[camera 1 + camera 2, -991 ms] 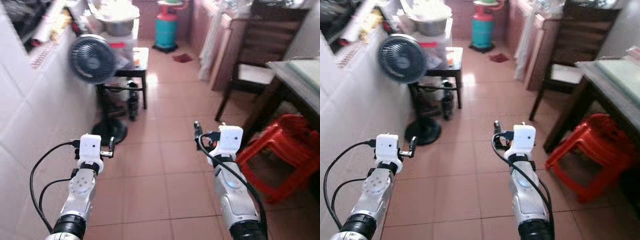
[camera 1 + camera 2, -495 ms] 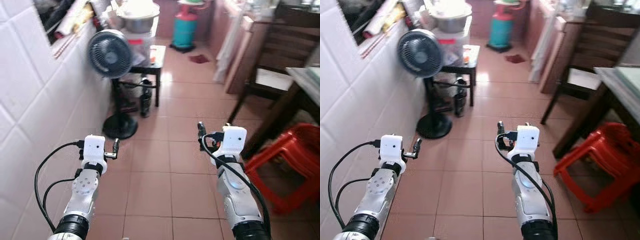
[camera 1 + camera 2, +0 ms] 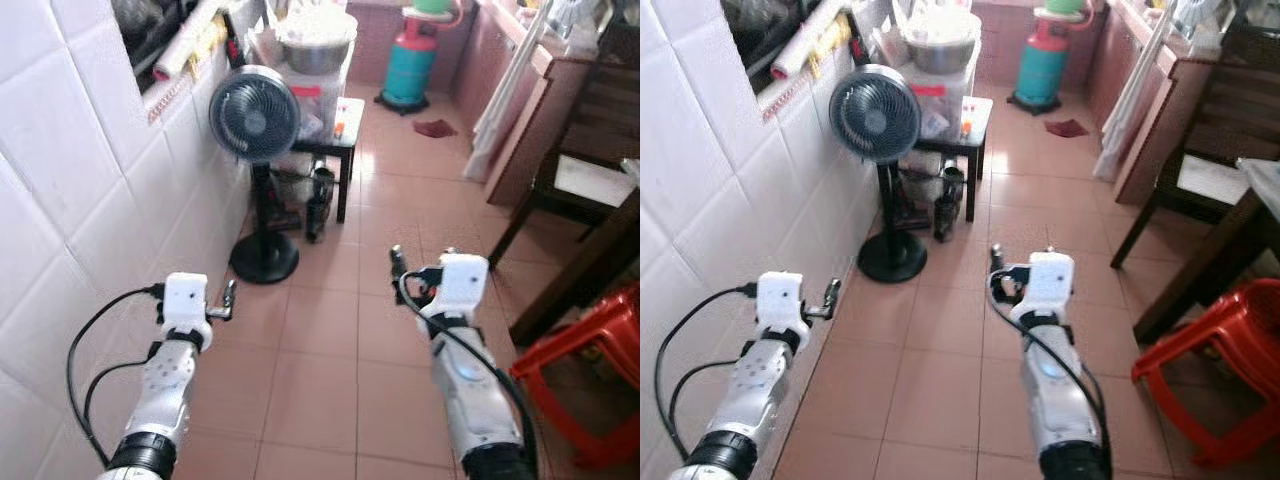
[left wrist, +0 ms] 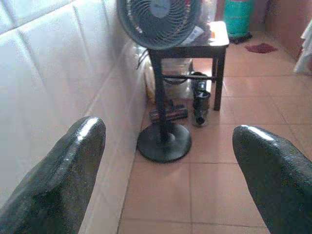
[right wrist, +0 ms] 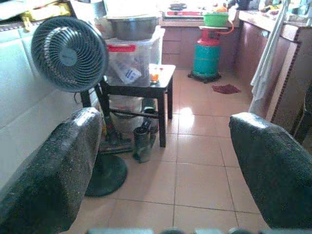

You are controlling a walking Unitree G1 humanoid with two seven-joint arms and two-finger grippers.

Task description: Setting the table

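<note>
Both hands (image 4: 165,161) (image 5: 161,165) gape empty — table (image 3: 625,215) seemingly rightward.

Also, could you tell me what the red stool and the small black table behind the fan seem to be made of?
Red stool: probably moulded plastic, one uniform glossy red piece.
Small black table: likely dark-painted or stained wood, with square legs and a flat, slightly shiny top; metal cannot be ruled out.

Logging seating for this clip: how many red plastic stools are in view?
1. The red plastic stool stands on the tiled floor on the robot's right, beside the dark wooden table leg. More may be hidden beyond the frame edge.
</note>
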